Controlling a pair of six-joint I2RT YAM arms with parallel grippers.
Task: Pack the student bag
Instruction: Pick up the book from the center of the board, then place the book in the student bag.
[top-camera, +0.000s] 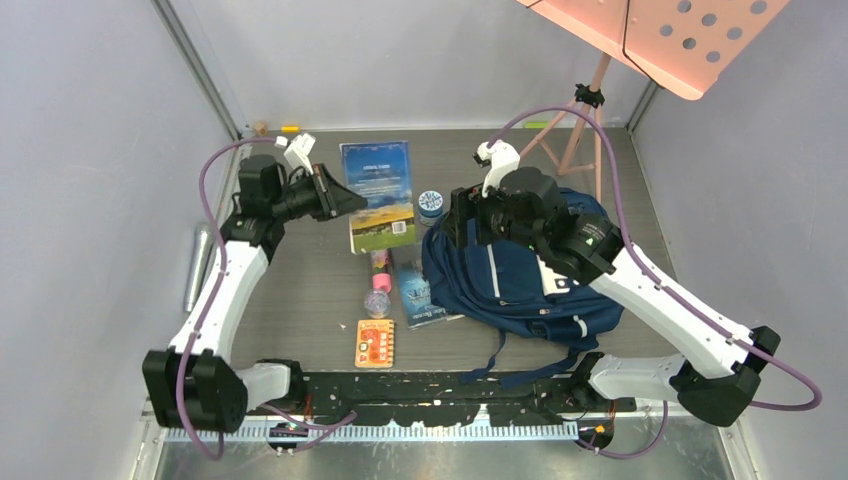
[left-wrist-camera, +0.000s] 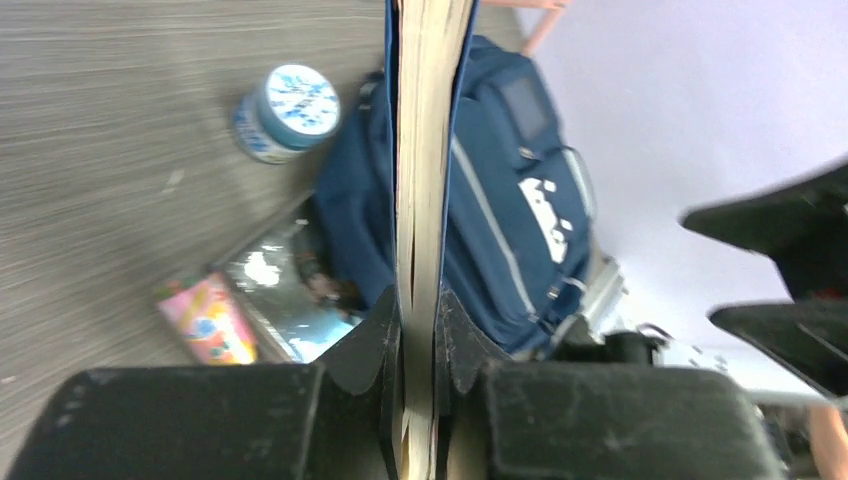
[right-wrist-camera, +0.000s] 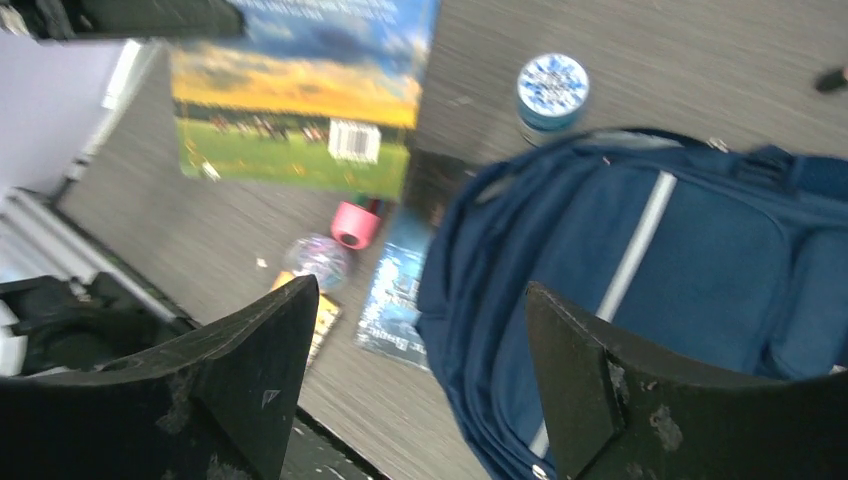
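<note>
Nothing appears packed yet. My left gripper (left-wrist-camera: 418, 310) clamps the book (left-wrist-camera: 430, 150) left of the student bag (top-camera: 520, 270). My right gripper (right-wrist-camera: 420, 300) hangs wide above the bag. Jar (top-camera: 430, 203), bottle (top-camera: 378, 295) and card (top-camera: 375, 343) lie unpacked beside it.

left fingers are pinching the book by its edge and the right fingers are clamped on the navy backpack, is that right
No: the right fingers are open over the large navy blue fabric backpack, gripping nothing, as the right wrist view shows. The left fingers do pinch the blue-covered book by its edge.
</note>
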